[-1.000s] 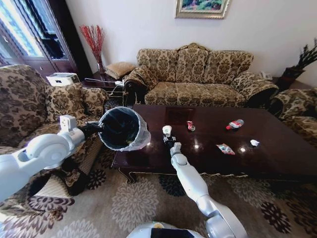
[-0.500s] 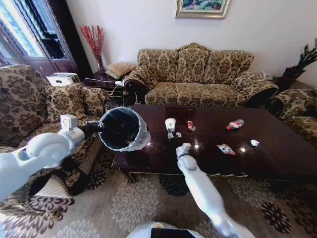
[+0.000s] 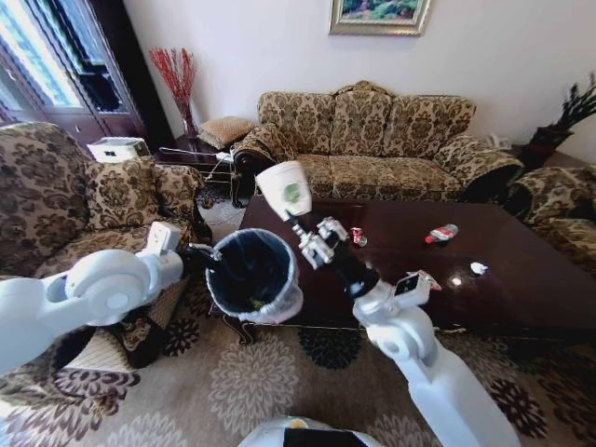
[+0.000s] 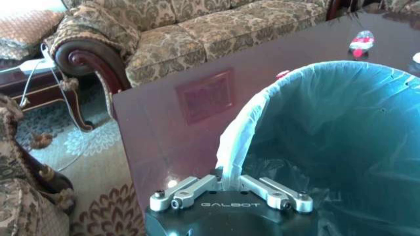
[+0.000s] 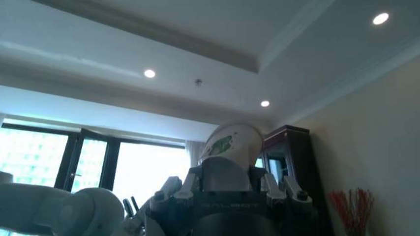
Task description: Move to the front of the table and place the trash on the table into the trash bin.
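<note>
Overhead, clamping white green-logo paper cup (image 3: pixel 284 189) in right gripper (image 3: pixel 300 226) fingers; left gripper (image 4: pixel 229 186) fingers pinching round bag-lined trash bin (image 3: pixel 253 274) rim.

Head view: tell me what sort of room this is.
Most likely a home living room: a patterned brown-gold upholstered sofa stands behind a glossy dark mahogany coffee table, a framed painting hangs on the pale wall, and a floral carpet covers the floor.

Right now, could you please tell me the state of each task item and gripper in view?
paper cup: lifted, held tilted above the bin.
right gripper: shut on the cup.
trash bin: held up, open, bag-lined.
left gripper: shut on the bin's rim.
can: on the table.
bottle: lying on the table.
</note>
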Controlling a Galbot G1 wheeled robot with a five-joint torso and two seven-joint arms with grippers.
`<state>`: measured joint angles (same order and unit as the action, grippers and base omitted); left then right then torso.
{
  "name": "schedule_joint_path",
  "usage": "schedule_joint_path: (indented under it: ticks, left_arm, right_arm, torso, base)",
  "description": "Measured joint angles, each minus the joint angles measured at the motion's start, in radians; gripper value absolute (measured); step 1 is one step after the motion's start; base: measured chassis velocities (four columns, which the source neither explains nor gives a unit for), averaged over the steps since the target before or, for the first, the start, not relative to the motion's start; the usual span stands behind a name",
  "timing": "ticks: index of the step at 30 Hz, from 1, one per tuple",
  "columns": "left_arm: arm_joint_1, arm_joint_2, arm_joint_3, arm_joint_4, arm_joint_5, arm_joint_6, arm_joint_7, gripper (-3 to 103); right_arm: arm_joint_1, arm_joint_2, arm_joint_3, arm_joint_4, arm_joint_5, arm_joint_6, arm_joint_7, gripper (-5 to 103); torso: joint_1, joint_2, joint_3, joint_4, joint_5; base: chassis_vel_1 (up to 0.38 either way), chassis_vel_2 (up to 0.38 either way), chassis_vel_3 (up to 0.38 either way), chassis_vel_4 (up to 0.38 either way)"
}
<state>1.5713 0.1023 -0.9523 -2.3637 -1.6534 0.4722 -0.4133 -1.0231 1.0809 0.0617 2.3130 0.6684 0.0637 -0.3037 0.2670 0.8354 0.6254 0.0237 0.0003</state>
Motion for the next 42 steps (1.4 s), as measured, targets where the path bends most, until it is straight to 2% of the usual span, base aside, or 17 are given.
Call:
schedule_joint_path:
  ticks: [8, 11, 13, 14, 16, 17, 21, 24, 25, 27, 28, 30, 32, 33, 35, 38, 42]
  left_arm:
    - [-0.026, -0.026, 0.000, -0.017, -0.021, 0.001, -0.025, 0]
    - [-0.015, -0.048, 0.000, -0.028, -0.017, 0.007, -0.030, 0]
    - [-0.007, -0.061, 0.001, -0.035, -0.014, 0.013, -0.035, 0]
    - [-0.006, -0.064, 0.001, -0.036, -0.013, 0.014, -0.037, 0]
    - [-0.009, -0.066, 0.000, -0.038, -0.013, 0.018, -0.042, 0]
    - [-0.009, -0.066, 0.000, -0.038, -0.013, 0.018, -0.042, 0]
    - [-0.015, -0.082, -0.002, -0.047, -0.017, 0.036, -0.054, 0]
    - [-0.014, -0.084, -0.002, -0.049, -0.028, 0.055, -0.072, 0]
    - [-0.017, -0.082, -0.002, -0.047, -0.035, 0.065, -0.083, 0]
    - [-0.032, -0.079, -0.003, -0.018, -0.043, 0.075, -0.095, 0]
    - [-0.032, -0.079, -0.003, -0.018, -0.043, 0.075, -0.095, 0]
    - [-0.050, -0.076, -0.006, 0.043, -0.050, 0.056, -0.096, 0]
    - [-0.051, -0.076, -0.006, 0.050, -0.050, 0.053, -0.096, 0]
    - [-0.052, -0.079, -0.006, 0.070, -0.041, 0.041, -0.096, 0]
    - [-0.045, -0.085, -0.006, 0.078, -0.027, 0.032, -0.096, 0]
    - [-0.041, -0.095, -0.006, 0.071, -0.016, 0.028, -0.091, 0]
    - [-0.038, -0.113, -0.006, 0.056, -0.002, 0.023, -0.078, 0]
  right_arm:
    - [-0.082, -0.007, 0.005, -0.016, -0.159, 0.046, -0.046, 38]
    - [-0.099, -0.005, 0.008, -0.016, -0.174, 0.048, -0.047, 45]
    - [-0.104, -0.005, 0.007, -0.016, -0.180, 0.047, -0.043, 57]
    - [-0.105, -0.004, 0.005, -0.021, -0.185, 0.047, -0.043, 57]
    - [-0.110, 0.002, 0.002, -0.027, -0.197, 0.047, -0.042, 68]
    - [-0.110, 0.002, 0.002, -0.027, -0.197, 0.047, -0.042, 68]
    - [-0.130, 0.014, -0.007, -0.027, -0.208, 0.051, -0.041, 84]
    - [-0.136, 0.023, 0.012, -0.014, -0.195, 0.075, -0.040, 90]
    - [-0.135, 0.032, 0.051, 0.006, -0.167, 0.084, -0.045, 95]
    - [-0.126, 0.038, 0.171, 0.049, -0.096, 0.068, 0.008, 100]
    - [-0.126, 0.038, 0.171, 0.049, -0.096, 0.068, 0.008, 100]
    - [-0.122, 0.017, 0.345, 0.026, -0.019, 0.059, 0.164, 100]
    - [-0.122, 0.015, 0.362, 0.012, -0.013, 0.062, 0.183, 100]
    - [-0.126, 0.012, 0.415, -0.044, -0.008, 0.062, 0.243, 100]
    - [-0.134, 0.016, 0.443, -0.107, -0.022, 0.032, 0.304, 100]
    - [-0.139, 0.020, 0.445, -0.178, -0.026, -0.005, 0.341, 100]
    - [-0.124, 0.031, 0.425, -0.265, -0.009, -0.011, 0.340, 100]
  torso:
    - [0.000, 0.000, 0.000, 0.0000, -0.0002]
    - [0.000, 0.000, 0.000, 0.0000, -0.0005]
    - [0.000, 0.000, 0.000, 0.0000, -0.0005]
    - [0.000, 0.000, 0.000, 0.0001, -0.0005]
    - [0.000, 0.000, 0.000, -0.0001, -0.0002]
    - [0.000, 0.000, 0.000, -0.0001, -0.0002]
    - [0.000, 0.000, 0.000, -0.0001, -0.0003]
    - [0.000, 0.000, 0.000, 0.0000, -0.0003]
    - [0.000, 0.000, 0.000, 0.0002, -0.0004]
    - [0.000, 0.000, 0.000, 0.0001, -0.0003]
    - [0.000, 0.000, 0.000, 0.0001, -0.0003]
    - [0.000, 0.000, 0.000, -0.0005, -0.0006]
    - [0.000, 0.000, 0.000, -0.0005, -0.0006]
    - [0.000, 0.000, 0.000, -0.0004, 0.0003]
    - [0.000, 0.000, 0.000, -0.0001, 0.0002]
    - [0.000, 0.000, 0.000, -0.0001, -0.0002]
    - [0.000, 0.000, 0.000, 0.0001, -0.0002]
  base:
    - [0.000, 0.000, 0.000, 0.000]
    - [0.000, 0.000, 0.000, 0.000]
    - [0.000, 0.000, 0.000, 0.000]
    - [0.000, 0.000, 0.000, 0.000]
    - [0.000, 0.000, 0.000, 0.000]
    - [0.000, 0.000, 0.000, 0.000]
    - [0.000, 0.000, 0.000, 0.000]
    - [0.000, 0.000, 0.000, 0.000]
    - [0.000, 0.000, 0.000, 0.000]
    - [0.000, 0.000, 0.000, 0.000]
    - [0.000, 0.000, 0.000, 0.000]
    - [0.000, 0.000, 0.000, 0.000]
    - [0.000, 0.000, 0.000, 0.000]
    - [0.000, 0.000, 0.000, 0.000]
    - [0.000, 0.000, 0.000, 0.000]
    - [0.000, 0.000, 0.000, 0.000]
    - [0.000, 0.000, 0.000, 0.000]
